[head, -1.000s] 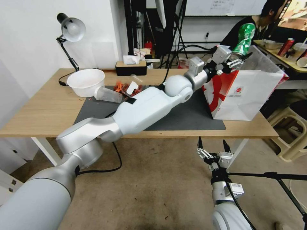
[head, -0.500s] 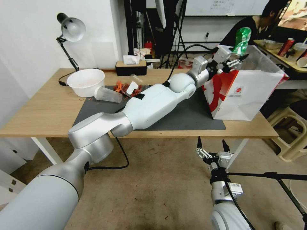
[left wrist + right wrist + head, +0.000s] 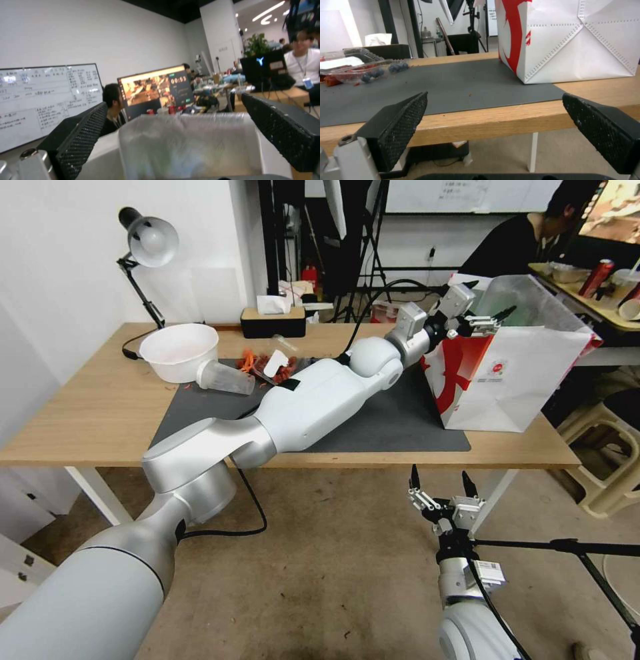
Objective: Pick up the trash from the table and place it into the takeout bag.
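Observation:
The takeout bag, white with red sides and a clear liner, stands at the right end of the table. My left gripper hovers open over the bag's mouth with nothing between its fingers. On the left part of the dark mat lies trash: a clear plastic cup on its side, a white bowl, and a clear tray with red scraps. My right gripper waits open in front of the table's front edge, facing the bag.
A desk lamp and a tissue box stand at the table's back. A plastic stool sits right of the table, and a tripod leg runs along the floor near my right arm.
The green can that my left gripper held above the bag is gone from its fingers, which have opened. The gripper has dipped slightly toward the bag's mouth. The right arm stayed put.

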You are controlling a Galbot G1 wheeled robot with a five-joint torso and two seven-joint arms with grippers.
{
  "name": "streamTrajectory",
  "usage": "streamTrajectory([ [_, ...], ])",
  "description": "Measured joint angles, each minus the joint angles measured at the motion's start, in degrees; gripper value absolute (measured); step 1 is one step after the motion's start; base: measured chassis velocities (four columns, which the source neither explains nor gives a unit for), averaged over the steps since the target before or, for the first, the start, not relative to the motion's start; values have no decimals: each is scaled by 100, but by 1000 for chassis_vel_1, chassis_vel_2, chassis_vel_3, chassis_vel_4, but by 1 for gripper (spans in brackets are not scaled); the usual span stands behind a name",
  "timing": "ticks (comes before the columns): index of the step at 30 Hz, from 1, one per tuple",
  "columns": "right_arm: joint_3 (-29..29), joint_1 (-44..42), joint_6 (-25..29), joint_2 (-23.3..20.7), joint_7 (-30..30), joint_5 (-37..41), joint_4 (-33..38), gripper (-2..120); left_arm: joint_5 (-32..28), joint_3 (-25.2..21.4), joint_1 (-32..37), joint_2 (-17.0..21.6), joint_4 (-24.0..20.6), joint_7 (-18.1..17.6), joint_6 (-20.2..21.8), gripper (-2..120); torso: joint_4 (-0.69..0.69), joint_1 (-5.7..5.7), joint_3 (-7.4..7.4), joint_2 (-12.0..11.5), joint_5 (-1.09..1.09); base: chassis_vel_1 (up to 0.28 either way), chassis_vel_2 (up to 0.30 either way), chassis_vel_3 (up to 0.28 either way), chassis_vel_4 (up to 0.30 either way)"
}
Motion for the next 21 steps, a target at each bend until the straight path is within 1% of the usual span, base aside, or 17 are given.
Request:
streamTrajectory([
  [1, -9, 8, 0, 1, -1, 0, 0, 100, -21, -38, 17, 28, -94, -31, 16, 100, -4, 0, 0, 0, 0, 0, 0, 0, 0],
  [2, -16, 12, 0, 2, -1, -1, 0, 100, -37, -82, 36, 97, -166, -61, 32, 100, -5, 0, -1, 1, 0, 0, 0, 0, 0],
  [3, -24, 17, 0, 4, -2, -3, -1, 100, -51, -141, 69, 191, -243, -95, 50, 100, -2, 0, -1, 1, 0, 0, 0, 0, 0],
  [4, -24, 17, 0, 4, -2, -3, -1, 100, -51, -141, 69, 191, -243, -95, 50, 100, -2, 0, -1, 1, 0, 0, 0, 0, 0],
  [7, -44, 20, -2, 8, -3, -13, 0, 100, -87, -331, 172, 438, -404, -167, 118, 100, 3, 0, -1, 0, -1, 0, 0, 0, 0],
  [8, -44, 20, -2, 8, -3, -13, 0, 100, -87, -331, 172, 438, -404, -167, 118, 100, 3, 0, -1, 0, -1, 0, 0, 0, 0],
  [11, -47, 2, -8, -8, -3, -13, 13, 100, -165, -475, 323, 748, -605, -266, 203, 100, 0, 0, -1, 1, -1, 0, 0, 0, 0],
  [12, -47, 2, -8, -8, -3, -13, 13, 100, -165, -475, 323, 748, -605, -266, 203, 100, 0, 0, -1, 1, -1, 0, 0, 0, 0],
  [15, -45, -14, -11, -33, -3, -13, 37, 100, -256, -552, 537, 1121, -942, -428, 342, 100, 1, 1, 0, 1, -1, 0, 0, 0, 0],
  [16, -45, -14, -11, -33, -3, -13, 37, 100, -256, -552, 537, 1121, -942, -428, 342, 100, 1, 1, 0, 1, -1, 0, 0, 0, 0],
  [19, -43, -21, -11, -45, -1, -6, 41, 100, -293, -675, 767, 1405, -1196, -561, 430, 100, 1, 0, 0, 1, -2, 0, 0, 0, 0],
  [20, -43, -21, -11, -45, -1, -6, 41, 100, -293, -675, 767, 1405, -1196, -561, 430, 100, 1, 0, 0, 1, -2, 0, 0, 0, 0],
  [21, -45, -21, -11, -46, -1, -5, 41, 100, -303, -709, 827, 1491, -1263, -584, 444, 100, 0, 0, 0, 1, -1, 0, 0, 0, 0],
])
